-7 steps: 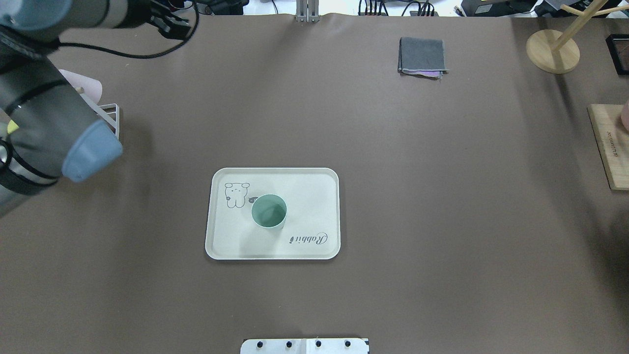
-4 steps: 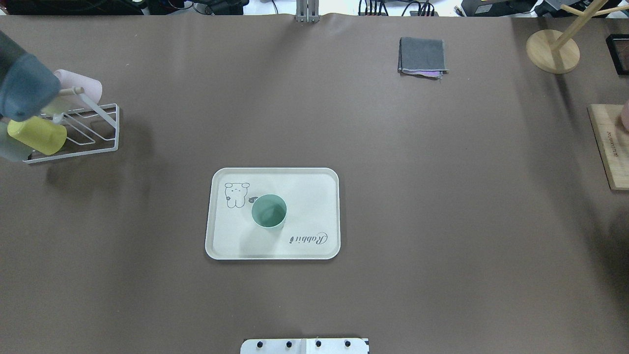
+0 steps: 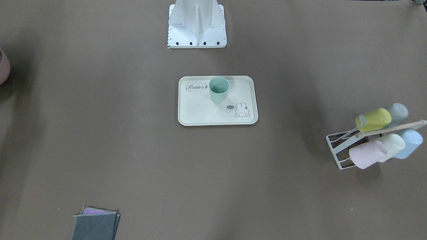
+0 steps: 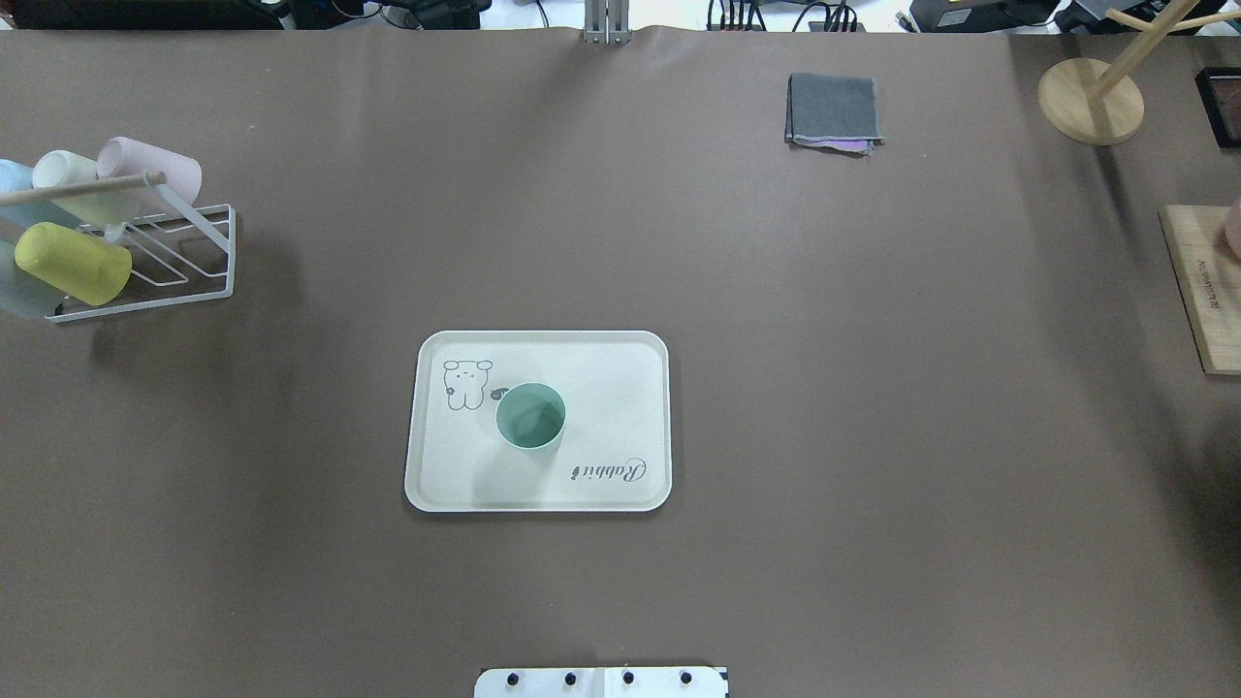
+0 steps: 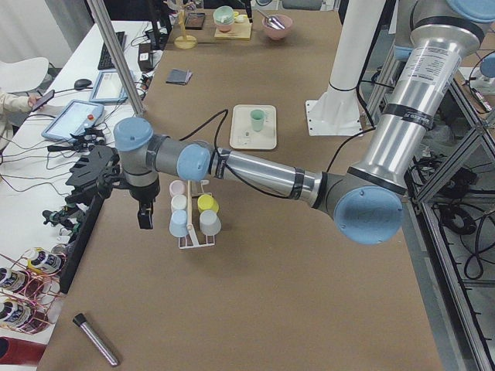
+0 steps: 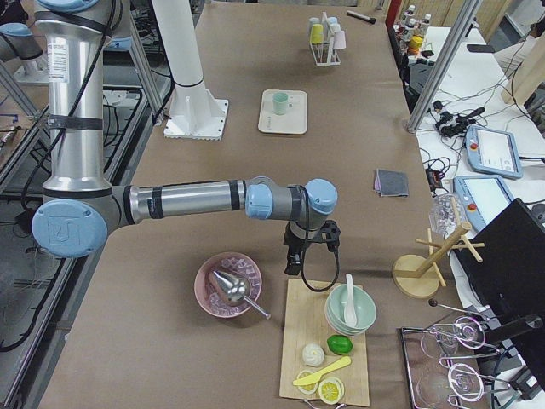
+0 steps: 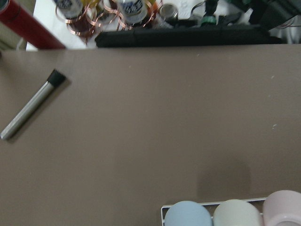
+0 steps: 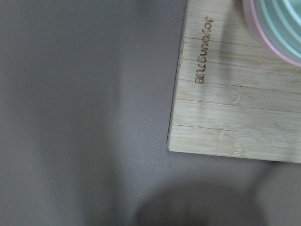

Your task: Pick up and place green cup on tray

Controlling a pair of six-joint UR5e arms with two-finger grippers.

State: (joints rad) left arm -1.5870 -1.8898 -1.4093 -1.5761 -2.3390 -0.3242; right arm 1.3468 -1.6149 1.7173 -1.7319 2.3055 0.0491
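Observation:
The green cup (image 4: 530, 416) stands upright on the cream tray (image 4: 620, 388), near its middle; both also show in the front-facing view, cup (image 3: 219, 89) and tray (image 3: 200, 111). No gripper touches the cup. My left gripper (image 5: 144, 222) shows only in the exterior left view, hanging just beyond the cup rack, far from the tray; it is open. My right gripper (image 6: 294, 266) shows only in the exterior right view, above the table beside the wooden board; it is open. Neither wrist view shows fingers.
A white wire rack (image 4: 184, 267) with several cups, one yellow-green (image 4: 73, 262), stands at the far left. A folded grey cloth (image 4: 834, 109), a mug-tree base (image 4: 1091, 102) and a wooden board (image 4: 1202, 291) lie at the right. A metal tube (image 7: 30, 110) lies past the rack.
My left arm has swung out of the overhead view to the left, uncovering the cup rack. The green cup and tray have not moved.

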